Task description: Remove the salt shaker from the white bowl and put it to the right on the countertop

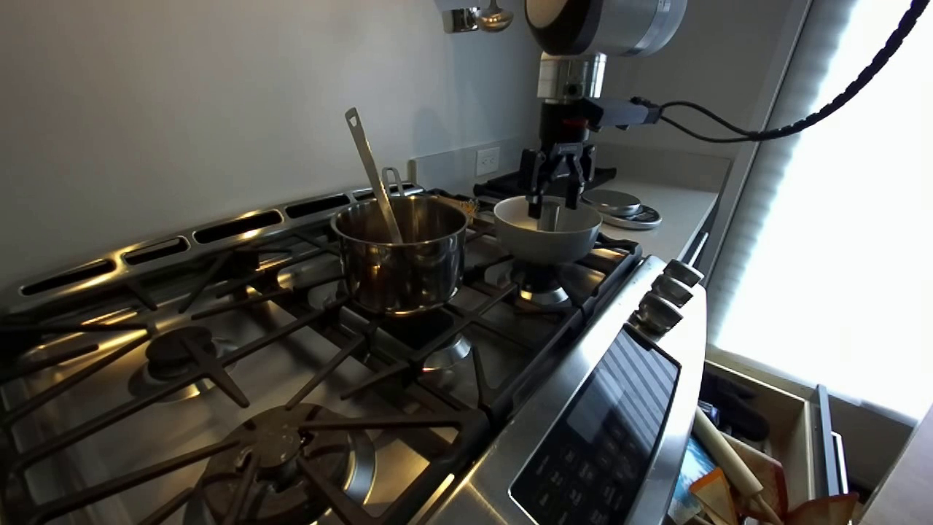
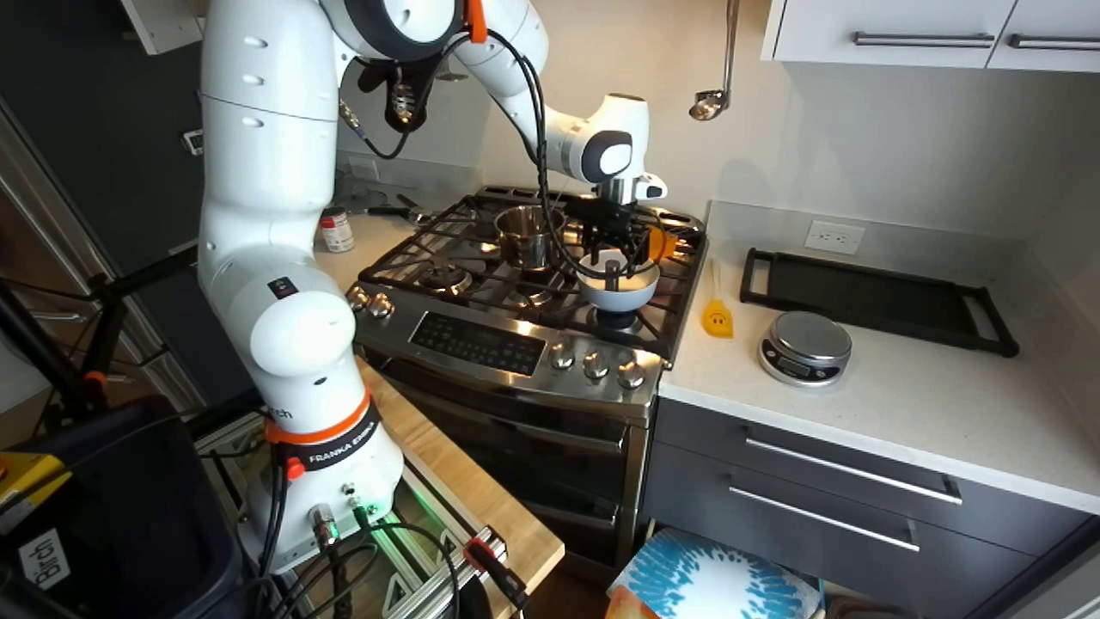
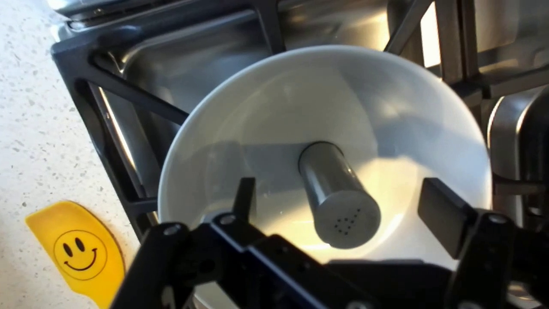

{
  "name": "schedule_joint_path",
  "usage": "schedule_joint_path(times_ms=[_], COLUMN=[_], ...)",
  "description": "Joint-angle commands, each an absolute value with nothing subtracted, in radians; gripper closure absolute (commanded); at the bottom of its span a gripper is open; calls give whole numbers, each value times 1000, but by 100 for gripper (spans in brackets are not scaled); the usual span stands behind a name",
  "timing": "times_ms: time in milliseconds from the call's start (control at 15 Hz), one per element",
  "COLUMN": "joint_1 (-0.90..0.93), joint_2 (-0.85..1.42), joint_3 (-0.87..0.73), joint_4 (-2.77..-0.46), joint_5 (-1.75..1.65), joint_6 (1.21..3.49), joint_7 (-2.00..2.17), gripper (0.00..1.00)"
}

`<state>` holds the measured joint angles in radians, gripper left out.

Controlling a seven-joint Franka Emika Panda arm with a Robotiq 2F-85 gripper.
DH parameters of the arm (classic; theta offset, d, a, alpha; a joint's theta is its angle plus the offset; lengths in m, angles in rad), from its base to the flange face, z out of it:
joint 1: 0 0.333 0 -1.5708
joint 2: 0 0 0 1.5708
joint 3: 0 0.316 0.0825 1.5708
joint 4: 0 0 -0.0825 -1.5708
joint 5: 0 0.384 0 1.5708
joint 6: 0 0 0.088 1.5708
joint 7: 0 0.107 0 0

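The salt shaker [image 3: 332, 184] is a steel cylinder with small holes in its top. It stands in the white bowl [image 3: 279, 94], which rests on a stove grate; both also show in the exterior views, the shaker [image 1: 549, 217] [image 2: 611, 276] and the bowl [image 1: 547, 246] [image 2: 617, 300]. My gripper [image 3: 341, 208] points down over the bowl, open. Its fingers lie on either side of the shaker's top, apart from it. The gripper also shows in both exterior views [image 1: 554, 205] [image 2: 615, 256]. The pale countertop [image 2: 894, 408] lies right of the stove in an exterior view.
A steel pot [image 1: 404, 270] with a utensil stands beside the bowl on black grates. On the countertop are a yellow smiley spatula [image 2: 717, 318], a round scale [image 2: 806, 346] and a black tray [image 2: 868, 292]. A drawer [image 1: 791, 437] stands open below.
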<state>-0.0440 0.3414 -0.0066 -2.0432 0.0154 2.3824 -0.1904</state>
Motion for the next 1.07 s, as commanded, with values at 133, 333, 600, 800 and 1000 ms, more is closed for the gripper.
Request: schedule_joint_path(times_ms=[133,333,600,800,1000], joint_1=[-73,-74,-72,-111,-142], joint_2=[368,362,285,172,70], joint_3=[21,29,18,-7,-60], joint_4=[-2054,-2057,-2084,-2128,-2170], joint_5=[54,55,56,126,157], joint_6=[2460,2454,2420,2466,2489], joint_7=[-260,-275,-238,-201,-170], gripper=[53,75,89,89,89])
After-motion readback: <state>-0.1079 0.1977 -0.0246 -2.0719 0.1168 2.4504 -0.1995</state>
